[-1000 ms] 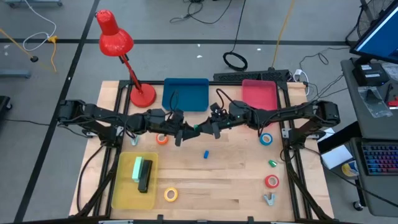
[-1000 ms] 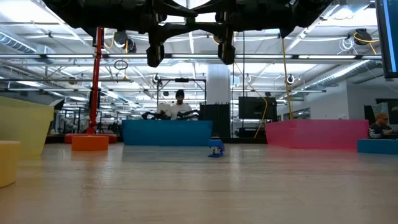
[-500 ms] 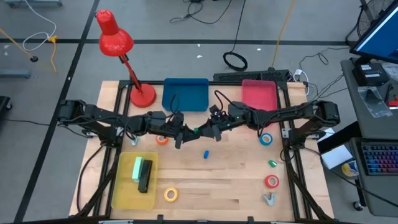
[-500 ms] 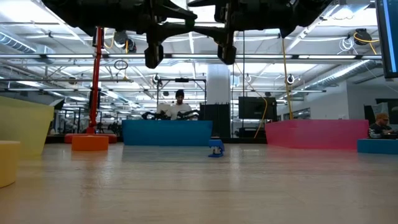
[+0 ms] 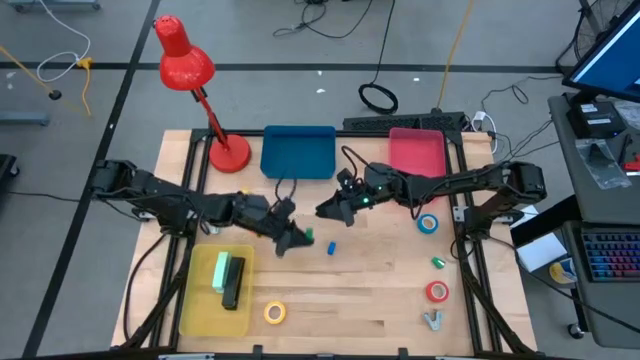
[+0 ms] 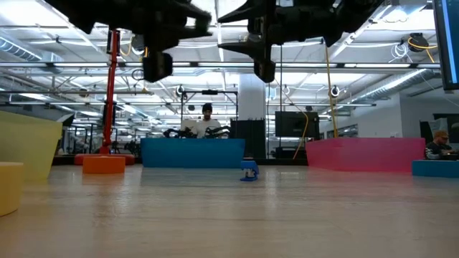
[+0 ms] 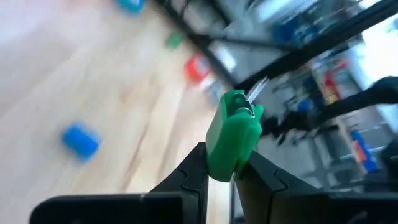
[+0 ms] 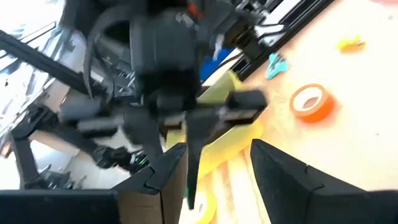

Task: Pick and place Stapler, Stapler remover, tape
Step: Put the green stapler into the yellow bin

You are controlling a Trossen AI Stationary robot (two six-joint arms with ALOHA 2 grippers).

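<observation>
My left gripper (image 5: pixel 298 238) hangs above the table's middle, shut on a green stapler remover (image 7: pixel 231 134) with a metal piece at its free end. My right gripper (image 5: pixel 322 211) stands open just beyond it to the right, holding nothing (image 8: pixel 217 162). A black stapler (image 5: pixel 233 285) lies in the yellow tray (image 5: pixel 200 310) beside a green one (image 5: pixel 220 268). Tape rolls rest flat on the table: yellow (image 5: pixel 274 313), red (image 5: pixel 437 291), blue (image 5: pixel 428 222) and orange (image 8: pixel 311 102). My left gripper pinches the green stapler remover by its plain end (image 7: pixel 219 167) between the two fingers. The rest of it sticks out past the fingertips, metal end farthest away. It is lifted clear of the table.
A blue tray (image 5: pixel 298 152) and a pink tray (image 5: pixel 416 150) stand at the far edge, with a red desk lamp (image 5: pixel 228 152) to their left. A small blue bit (image 5: pixel 330 247), a green bit (image 5: pixel 438 262) and a grey claw-shaped tool (image 5: pixel 434 320) lie on the wood.
The two grippers met over the table's middle at the green stapler remover. My right gripper has let go of it. My left gripper has swung toward the near edge with it, away from the right gripper, rolling as it went.
</observation>
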